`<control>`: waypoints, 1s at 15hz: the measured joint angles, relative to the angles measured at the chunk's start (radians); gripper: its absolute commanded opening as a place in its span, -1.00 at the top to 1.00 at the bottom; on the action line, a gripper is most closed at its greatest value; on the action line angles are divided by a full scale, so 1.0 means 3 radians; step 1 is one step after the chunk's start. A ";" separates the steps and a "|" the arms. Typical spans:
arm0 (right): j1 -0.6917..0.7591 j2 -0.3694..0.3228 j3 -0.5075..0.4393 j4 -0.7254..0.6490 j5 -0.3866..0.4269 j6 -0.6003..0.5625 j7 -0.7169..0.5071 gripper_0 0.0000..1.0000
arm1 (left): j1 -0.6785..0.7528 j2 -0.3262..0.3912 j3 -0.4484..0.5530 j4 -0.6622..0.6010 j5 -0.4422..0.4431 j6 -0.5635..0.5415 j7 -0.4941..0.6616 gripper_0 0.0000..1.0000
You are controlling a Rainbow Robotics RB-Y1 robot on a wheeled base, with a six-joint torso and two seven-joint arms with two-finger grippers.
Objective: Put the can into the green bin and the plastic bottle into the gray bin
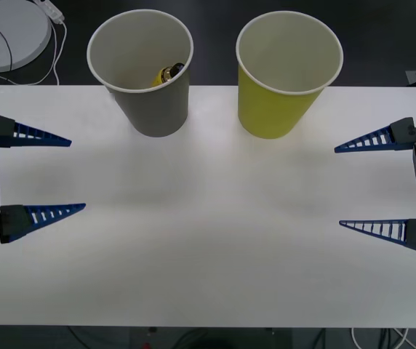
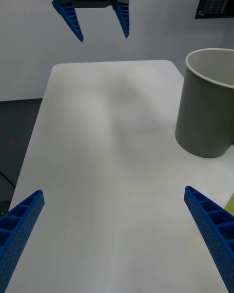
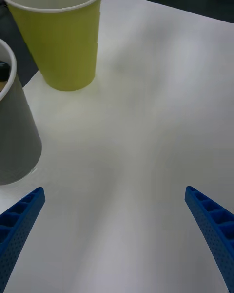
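Note:
The gray bin [image 1: 150,80] stands at the back left of the white table [image 1: 208,247]. Inside it lies the yellow plastic bottle [image 1: 169,73] with its black cap. To its right stands the green bin [image 1: 284,80]; its inside looks empty in the front view, and the can is out of view. My left gripper [image 1: 73,174] hovers open at the table's left side with nothing between its fingers. At the right side my right gripper [image 1: 339,187] is open and holds nothing. The right wrist view shows the gray bin [image 2: 204,107] and the left gripper [image 2: 100,31] far off. The left wrist view shows the green bin [image 3: 61,39] and the gray bin [image 3: 14,127].
A round white disc [image 1: 4,33] with cables lies on the dark floor behind the table's left corner. More cables trail below the table's front edge [image 1: 382,338]. The tabletop between the two grippers is bare.

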 measured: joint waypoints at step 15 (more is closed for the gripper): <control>0.0000 0.0000 0.0000 0.0000 0.0000 0.0000 0.0000 -1.00 | 0.0561 -0.0003 0.0342 -0.0082 0.0319 -0.0433 -0.0732 -1.00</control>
